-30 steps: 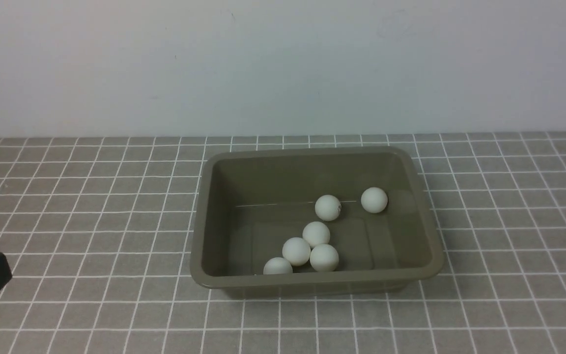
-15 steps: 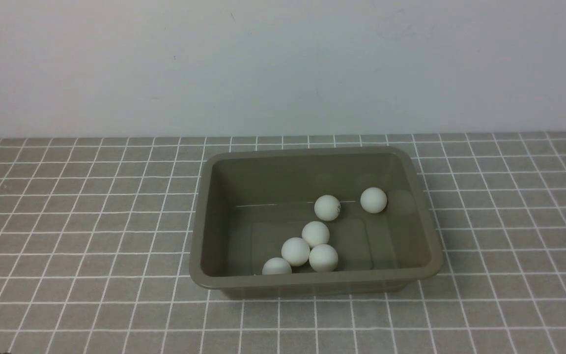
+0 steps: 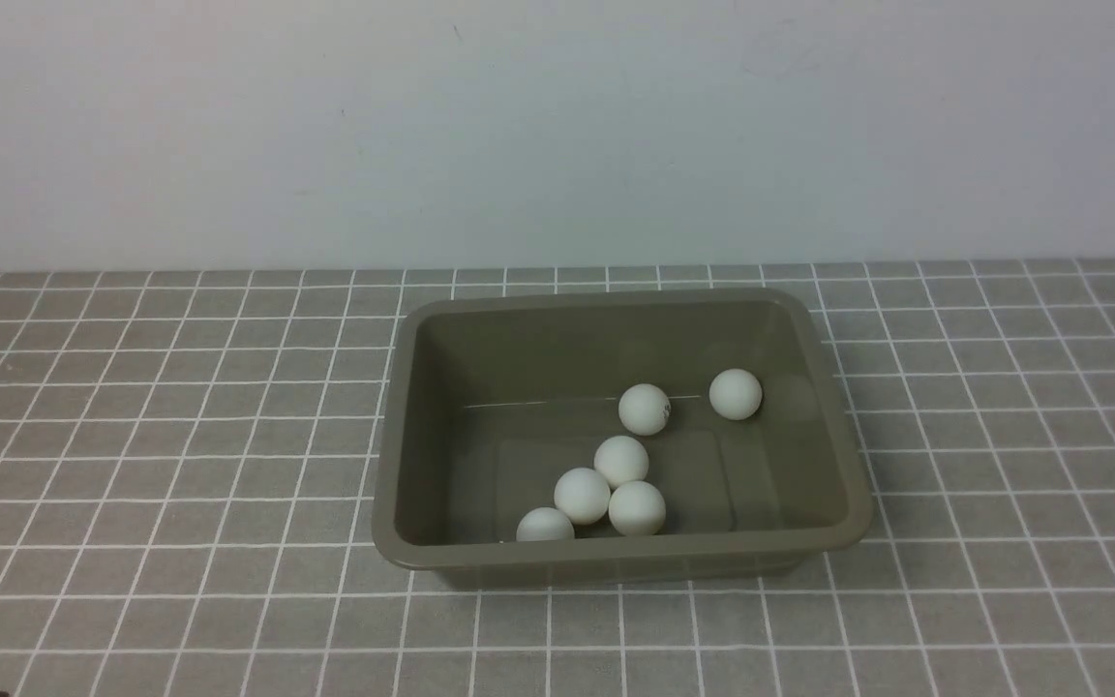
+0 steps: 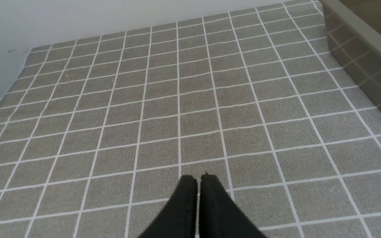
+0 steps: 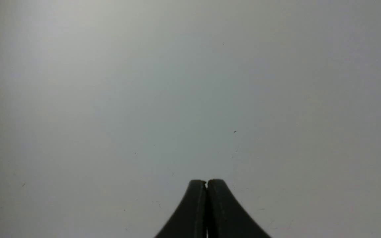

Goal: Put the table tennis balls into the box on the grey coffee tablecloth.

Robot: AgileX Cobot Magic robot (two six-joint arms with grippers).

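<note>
Table tennis balls (image 3: 621,461), six of them and all white, lie inside my olive-brown box (image 3: 622,561), which sits on the grey coffee tablecloth (image 3: 180,542). One ball lies near the box's far right corner, and another lies near its far wall, right of the middle. Three more sit bunched together nearer the box's near edge, around the middle. The sixth is close by that near edge, a little left of the bunch and partly hidden behind the rim. The box stands between the cloth's left and right sides, its far rim near the cloth's far edge. My left gripper (image 4: 198,180) has its fingers pressed together, pointing out over the cloth, with the side of the box well apart from them. My right gripper (image 5: 206,185) is pressed together too, and its wrist view shows a pale wall (image 5: 190,99) ahead of the fingertips.
</note>
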